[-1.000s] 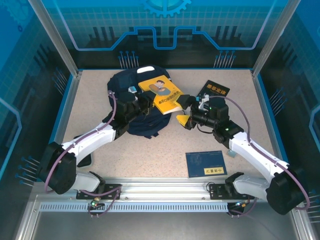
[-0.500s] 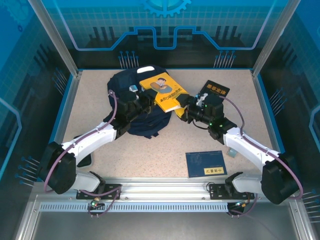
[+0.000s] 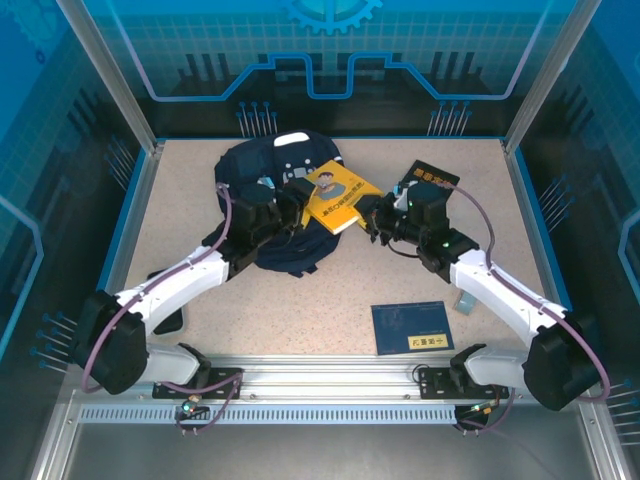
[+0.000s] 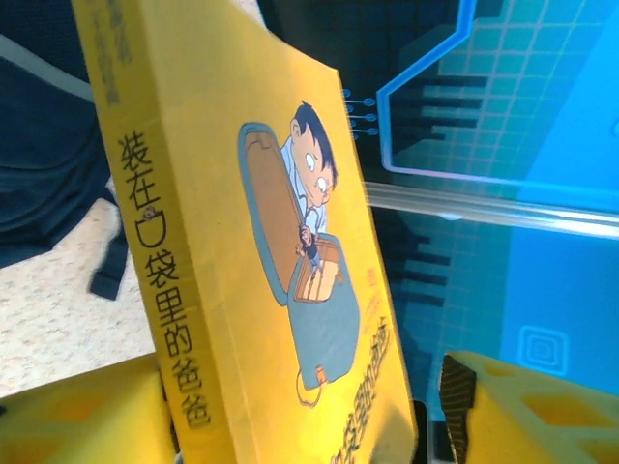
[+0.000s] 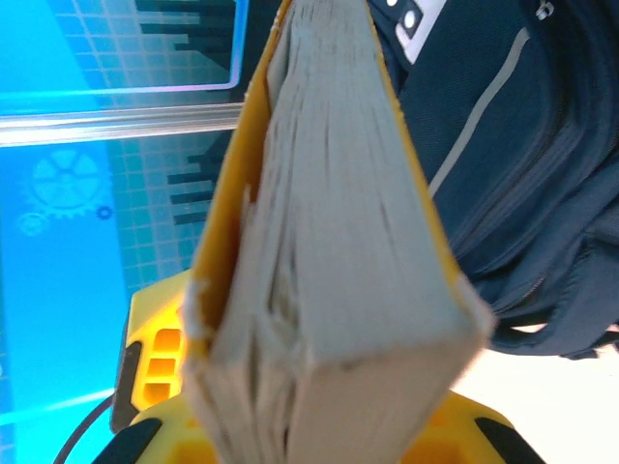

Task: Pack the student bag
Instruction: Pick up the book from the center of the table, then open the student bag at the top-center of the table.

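Right tool (image 3: 376,220) now clamped on yellow book (image 3: 340,195); left tool (image 3: 298,198) just spread apart. Handover made; book not yet inside student bag (image 3: 250,165).

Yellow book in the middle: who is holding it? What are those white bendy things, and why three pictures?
Those are robot arms, a left arm and a right arm, each ending in a two-finger gripper. One picture looks down from above; the other two come from small cameras on the wrists, so the yellow book looks huge. The right gripper pinches the book's page edge. The left gripper holds its fingers apart on either side of it. On the table lie the navy student bag, a blue book and a black book.
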### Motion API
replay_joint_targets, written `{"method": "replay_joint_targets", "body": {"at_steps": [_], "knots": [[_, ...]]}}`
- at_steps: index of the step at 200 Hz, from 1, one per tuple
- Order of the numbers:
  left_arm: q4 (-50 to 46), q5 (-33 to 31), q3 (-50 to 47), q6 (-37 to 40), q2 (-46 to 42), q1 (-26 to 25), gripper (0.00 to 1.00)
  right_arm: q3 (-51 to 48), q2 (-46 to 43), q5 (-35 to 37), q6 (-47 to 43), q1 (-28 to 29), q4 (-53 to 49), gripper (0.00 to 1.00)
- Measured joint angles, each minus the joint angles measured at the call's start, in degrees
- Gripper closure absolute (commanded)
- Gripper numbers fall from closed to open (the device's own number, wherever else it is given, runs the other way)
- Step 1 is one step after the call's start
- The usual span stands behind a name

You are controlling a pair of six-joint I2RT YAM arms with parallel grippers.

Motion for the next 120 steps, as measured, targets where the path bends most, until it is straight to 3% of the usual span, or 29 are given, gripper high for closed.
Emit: {"method": "replay_joint_targets", "body": {"at_steps": [28,64,120], "knots": [[-8.28,0.55,0.02,8.35,-2.43,1.70,0.02,2.80,0.00,1.38,-6.73,-0.02,-7.23,0.95],[-21.33,1.66,2.29,23.34,-1.55,4.68,0.01,3.65,0.02,3.23,-13.35,-0.02,-13.68,0.96],[-37.57,3.69,16.20,49.70,8.92,5.31,0.06,4.48,-0.02,5.57,-20.92,-0.35,-21.70,0.96]]}}
